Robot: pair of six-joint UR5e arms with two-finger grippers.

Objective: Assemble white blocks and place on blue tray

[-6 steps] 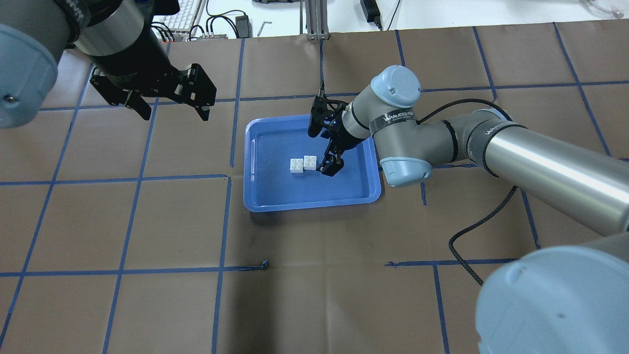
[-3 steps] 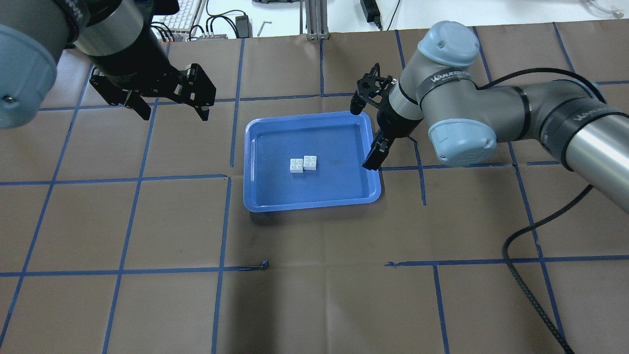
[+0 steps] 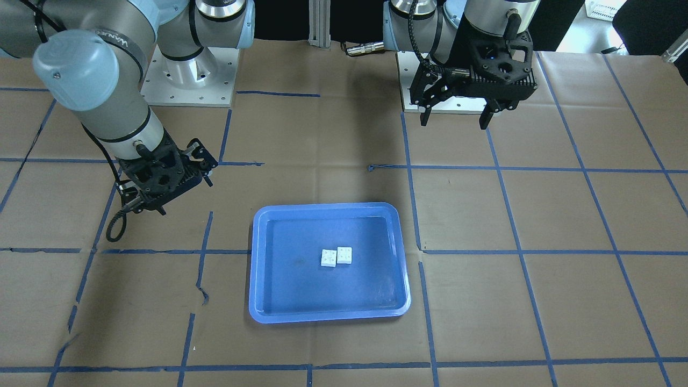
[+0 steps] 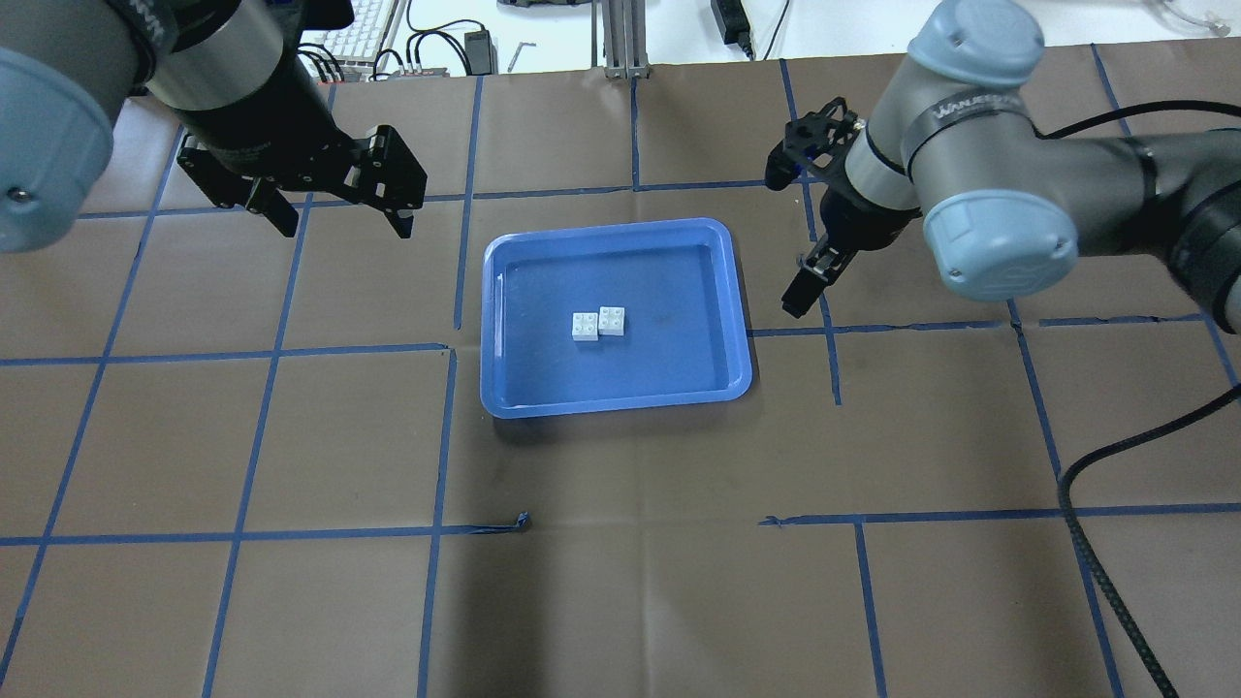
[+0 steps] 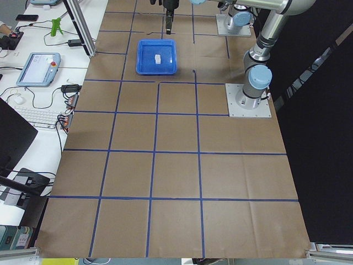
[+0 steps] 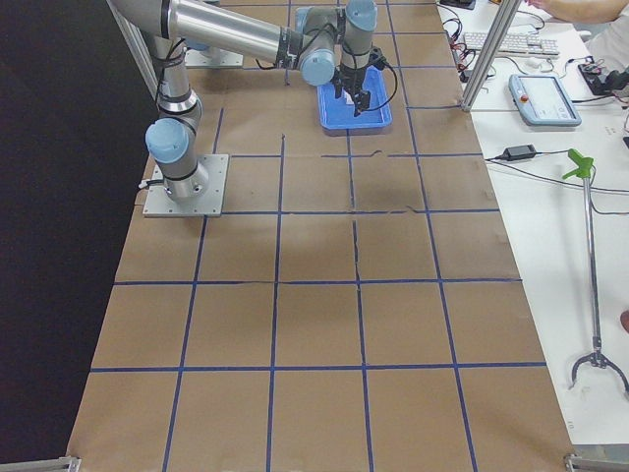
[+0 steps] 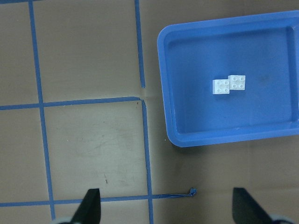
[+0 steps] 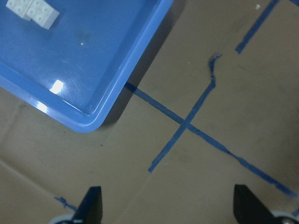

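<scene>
The white blocks (image 4: 598, 323) lie on the flat bottom of the blue tray (image 4: 493, 320), near its middle and clear of the rim on every side. The two bricks touch, studs up, and sit staggered so that their edges do not line up. Neither overlaps the other. The tray rests flat on the brown counter (image 4: 620, 582), well away from every corner and nearer the operators' edge than the robot's edge. Its long sides run along those edges.

The right gripper (image 4: 800, 291) hangs over bare counter just past the tray's right rim, above a blue tape line (image 4: 829, 359). Its wrist view shows the fingers (image 8: 91, 205) spread wide and released, with nothing between them and one rounded tray corner up to the side.

The left gripper (image 4: 346, 230) hovers high over the counter off the tray's left side, well apart from it. Its fingers (image 7: 88, 207) are also released and wide apart, holding nothing. Its camera looks straight down on the tape grid and on the tray with the blocks inside.
</scene>
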